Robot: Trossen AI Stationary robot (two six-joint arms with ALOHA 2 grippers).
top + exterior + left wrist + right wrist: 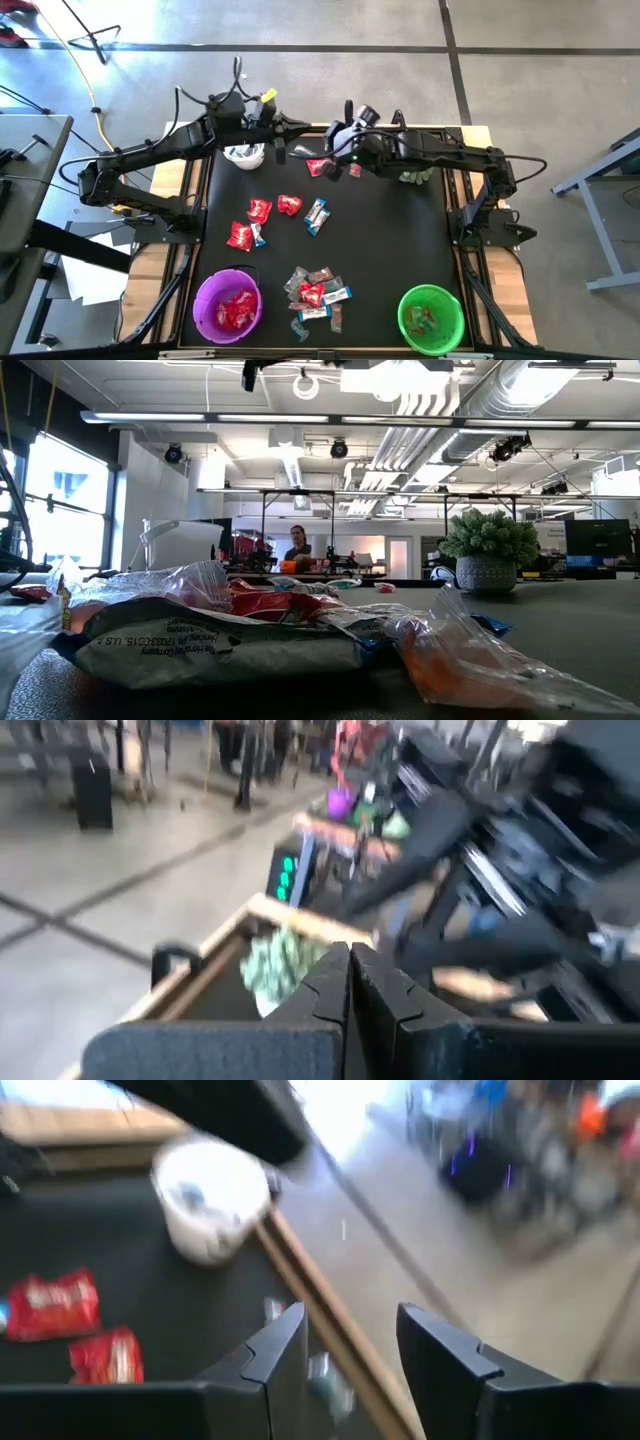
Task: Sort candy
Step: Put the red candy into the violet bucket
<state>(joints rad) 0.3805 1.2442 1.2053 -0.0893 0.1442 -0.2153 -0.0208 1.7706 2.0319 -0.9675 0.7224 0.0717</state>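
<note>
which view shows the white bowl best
The high view: the white bowl sits partly hidden at the mat's far edge, just under the left gripper, with blue-and-white candy inside. The right wrist view shows it too, but blurred. The left wrist view does not show it, and in the low view I cannot make it out.

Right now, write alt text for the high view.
Overhead, two dark arms meet at the far edge of a black table, the left gripper shut, the right gripper open. Candy lies scattered mid-table; purple, green and white bowls stand around it.
</note>
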